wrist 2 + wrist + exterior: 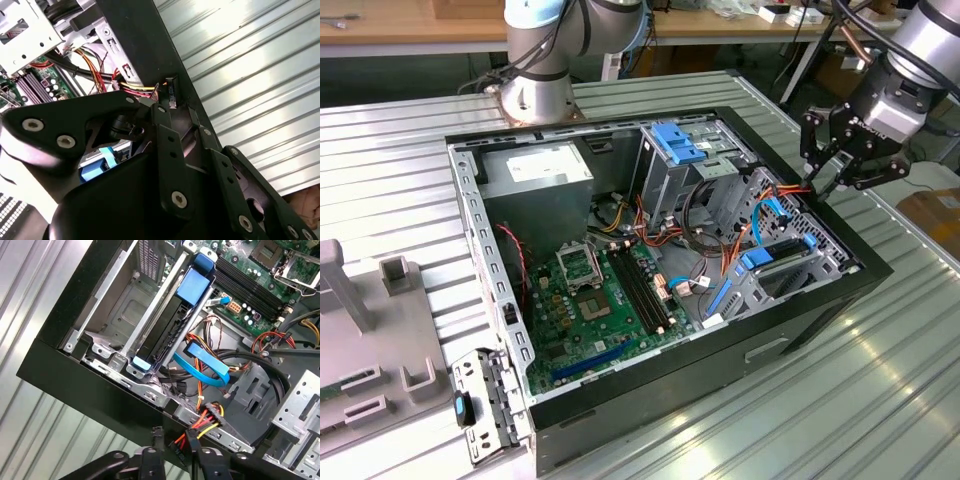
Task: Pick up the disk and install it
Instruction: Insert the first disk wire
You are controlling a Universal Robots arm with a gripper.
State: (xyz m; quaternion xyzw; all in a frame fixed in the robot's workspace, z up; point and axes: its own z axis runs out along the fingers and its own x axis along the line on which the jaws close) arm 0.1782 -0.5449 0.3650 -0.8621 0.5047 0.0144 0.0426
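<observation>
Motherboard (pixel 600 300) is lying nearest inside the open computer case (pixel 670 395) on the desk (pixel 880 400). Farther along, the disk (pixel 166 327) is sitting on edge in its drive bay (pixel 115 315) against the case wall. Beyond it, the end effector (pixel 840 175) is hovering, spread open around a power connector (pixel 179 446).

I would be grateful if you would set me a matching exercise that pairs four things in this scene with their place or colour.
Things:
1. gripper
2. motherboard
3. power-supply box
4. blue latch

Descriptions:
a. green, lying flat on the floor of the case
b. on top of the metal drive cage
c. above the case's rim at the exterior view's right
d. grey with a white label, in the case corner nearest the arm's base

Pairs: 1-c, 2-a, 3-d, 4-b
</observation>
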